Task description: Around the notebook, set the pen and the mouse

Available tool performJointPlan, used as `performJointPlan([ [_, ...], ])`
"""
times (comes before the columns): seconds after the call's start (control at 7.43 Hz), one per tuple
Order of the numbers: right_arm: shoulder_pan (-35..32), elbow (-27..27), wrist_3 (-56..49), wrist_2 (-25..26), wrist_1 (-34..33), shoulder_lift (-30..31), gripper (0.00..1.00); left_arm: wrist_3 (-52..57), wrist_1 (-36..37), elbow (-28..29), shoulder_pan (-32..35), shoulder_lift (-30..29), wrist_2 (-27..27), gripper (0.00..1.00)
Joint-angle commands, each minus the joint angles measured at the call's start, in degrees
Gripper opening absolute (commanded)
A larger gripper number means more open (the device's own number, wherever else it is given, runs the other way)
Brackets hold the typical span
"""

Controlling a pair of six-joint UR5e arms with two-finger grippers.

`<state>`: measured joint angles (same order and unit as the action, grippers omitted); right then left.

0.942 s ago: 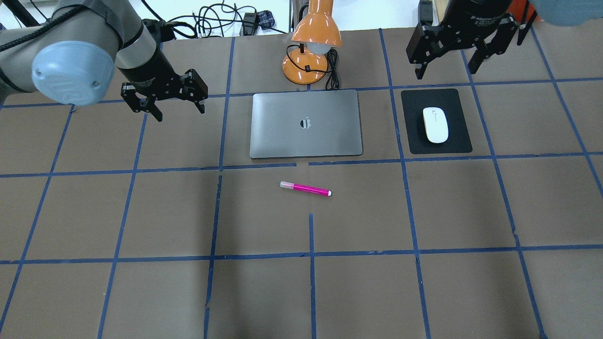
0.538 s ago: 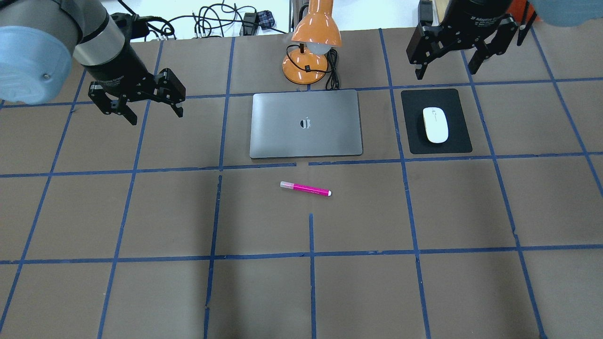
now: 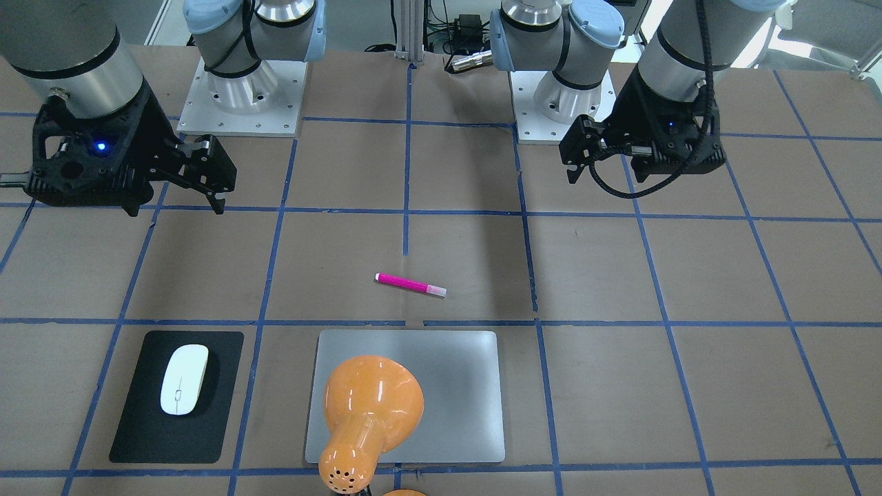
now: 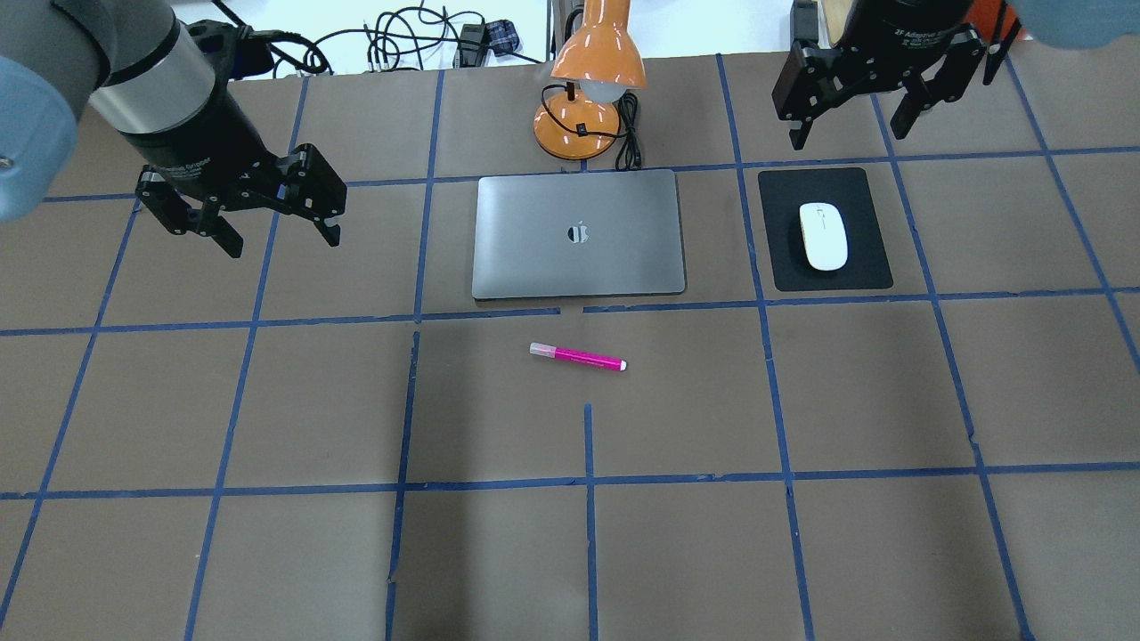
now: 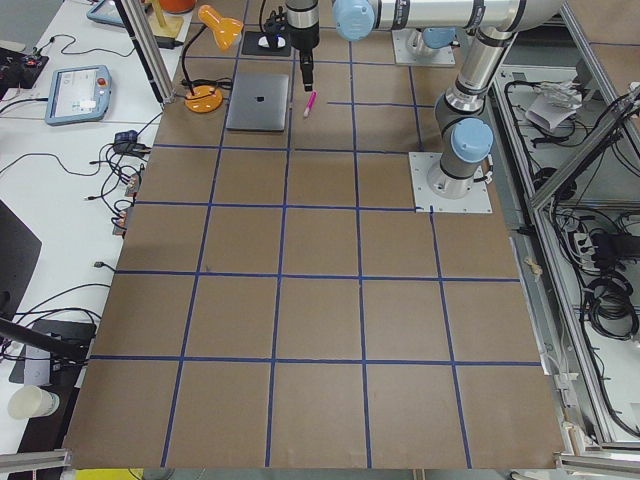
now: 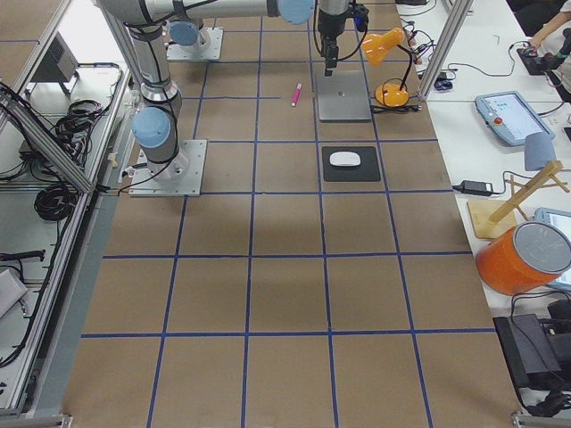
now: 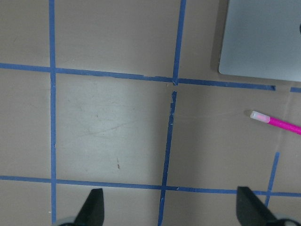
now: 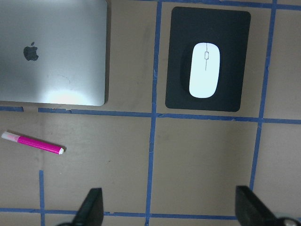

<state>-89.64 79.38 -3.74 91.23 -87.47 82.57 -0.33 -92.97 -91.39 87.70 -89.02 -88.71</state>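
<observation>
The magenta pen (image 4: 577, 357) lies flat on the brown table just in front of the silver notebook (image 4: 579, 233). Right of the notebook, the white mouse (image 4: 823, 235) rests on a black mat (image 4: 868, 267). My left gripper (image 4: 283, 242) hangs open and empty above the table, left of the notebook. My right gripper (image 4: 843, 136) is open and empty too, high up on my side of the mat. The left wrist view shows the pen (image 7: 275, 121) and a notebook corner (image 7: 263, 37). The right wrist view shows the mouse (image 8: 204, 70), the pen (image 8: 32, 142) and the notebook (image 8: 51, 52).
An orange desk lamp (image 4: 592, 80) with a black cord stands right behind the notebook. In the front-facing view its shade (image 3: 372, 399) hides part of the notebook. Blue tape lines grid the table. Loose cables lie past the far edge.
My left gripper has swung to the left, away from the notebook, and come slightly nearer the robot, still open. The right gripper, pen, mouse and notebook have hardly moved.
</observation>
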Motion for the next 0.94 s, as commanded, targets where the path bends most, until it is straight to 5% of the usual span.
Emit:
performJointPlan([
  [0.0, -0.1, 0.86, 0.75, -0.17, -0.07, 0.66, 1.0, 0.07, -0.2, -0.37, 1.51, 0.69, -0.32, 1.0],
  [0.81, -0.1, 0.95, 0.48, -1.58, -0.51, 0.66, 1.0, 0.16, 0.16, -0.98, -1.21, 0.43, -0.58, 1.0],
])
